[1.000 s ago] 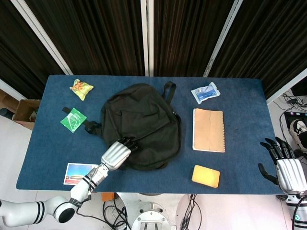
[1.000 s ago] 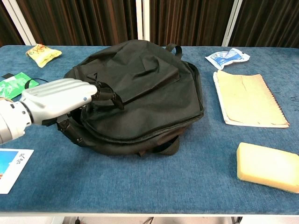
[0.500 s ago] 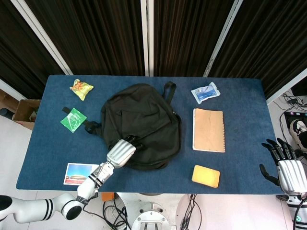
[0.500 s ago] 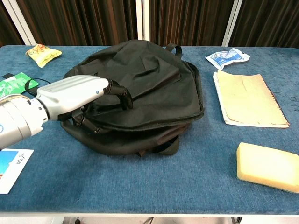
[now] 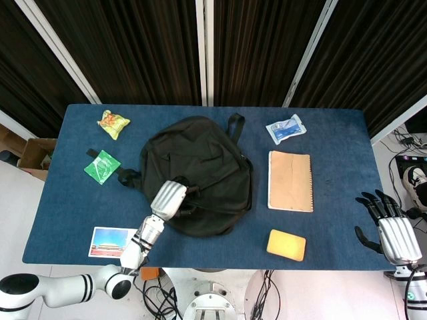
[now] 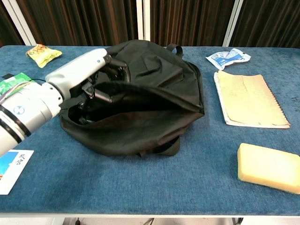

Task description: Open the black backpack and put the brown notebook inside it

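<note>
The black backpack [image 5: 200, 170] [image 6: 150, 93] lies flat in the middle of the blue table. My left hand [image 5: 169, 199] [image 6: 89, 70] grips the upper flap at the bag's near left side and holds it raised, so a dark gap [image 6: 79, 110] shows beneath it. The brown notebook [image 5: 290, 181] [image 6: 248, 99] lies closed to the right of the bag, apart from it. My right hand [image 5: 390, 230] hangs beyond the table's right front corner with fingers spread, holding nothing; the chest view does not show it.
A yellow sponge [image 5: 286, 245] [image 6: 269, 167] sits near the front edge below the notebook. A blue-white packet [image 5: 285, 128] [image 6: 228, 57] lies behind the notebook. On the left are a yellow snack bag [image 5: 113, 123], a green packet [image 5: 101, 166] and a postcard [image 5: 111, 241].
My left hand has lifted the backpack's upper flap upward and back. The bag's side opening now gapes where it lay flat. The right hand stayed at about the same height.
</note>
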Controlling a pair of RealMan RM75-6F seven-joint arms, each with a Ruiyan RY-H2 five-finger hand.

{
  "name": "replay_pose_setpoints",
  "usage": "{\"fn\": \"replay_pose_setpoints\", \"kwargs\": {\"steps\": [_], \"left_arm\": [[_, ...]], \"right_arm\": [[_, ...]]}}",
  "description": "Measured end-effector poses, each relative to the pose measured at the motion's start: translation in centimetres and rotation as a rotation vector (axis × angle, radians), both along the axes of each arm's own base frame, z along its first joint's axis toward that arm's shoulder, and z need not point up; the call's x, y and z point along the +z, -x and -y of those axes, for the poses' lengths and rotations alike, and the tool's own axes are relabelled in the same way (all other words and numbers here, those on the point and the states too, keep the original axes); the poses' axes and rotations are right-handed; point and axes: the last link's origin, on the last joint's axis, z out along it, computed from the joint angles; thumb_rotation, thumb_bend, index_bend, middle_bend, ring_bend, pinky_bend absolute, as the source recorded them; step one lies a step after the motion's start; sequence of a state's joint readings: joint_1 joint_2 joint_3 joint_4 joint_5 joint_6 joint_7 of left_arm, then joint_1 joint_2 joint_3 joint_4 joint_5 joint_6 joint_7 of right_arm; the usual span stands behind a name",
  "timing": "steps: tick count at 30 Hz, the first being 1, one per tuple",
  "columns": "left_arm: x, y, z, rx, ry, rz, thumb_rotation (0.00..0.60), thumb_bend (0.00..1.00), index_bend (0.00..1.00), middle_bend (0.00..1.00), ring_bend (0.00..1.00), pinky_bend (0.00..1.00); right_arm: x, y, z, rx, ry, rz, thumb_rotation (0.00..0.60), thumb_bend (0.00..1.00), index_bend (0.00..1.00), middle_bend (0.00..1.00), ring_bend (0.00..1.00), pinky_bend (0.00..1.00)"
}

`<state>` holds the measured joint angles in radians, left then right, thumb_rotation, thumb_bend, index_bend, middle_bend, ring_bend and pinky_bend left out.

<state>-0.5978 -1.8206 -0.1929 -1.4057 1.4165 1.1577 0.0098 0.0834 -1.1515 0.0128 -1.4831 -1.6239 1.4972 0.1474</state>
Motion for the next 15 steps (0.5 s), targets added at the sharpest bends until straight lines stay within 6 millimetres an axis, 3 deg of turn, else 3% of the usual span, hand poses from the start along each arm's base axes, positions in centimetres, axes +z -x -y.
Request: {"fn": "replay_pose_setpoints", "kwargs": {"steps": [6,15], "left_arm": [[1.4,-0.2,-1.0,0.181,0.043,0.215,0.6,0.55,0.67,0.7,0.56,0.34],[3.4,0.7,-2.7,0.461,0.145,0.502,0.6,0.56,0.66,0.68,0.53,0.34]], "right_arm": [[-0.5,0.8,4.2,0.035,-0.089,-0.137,0.6,0.33,0.23,0.16,0.04,0.15],[-2.2,1.9,11.4,0.103,-0.157,-0.351,0.6,0.2,0.23,0.16,0.04,0.15]]}}
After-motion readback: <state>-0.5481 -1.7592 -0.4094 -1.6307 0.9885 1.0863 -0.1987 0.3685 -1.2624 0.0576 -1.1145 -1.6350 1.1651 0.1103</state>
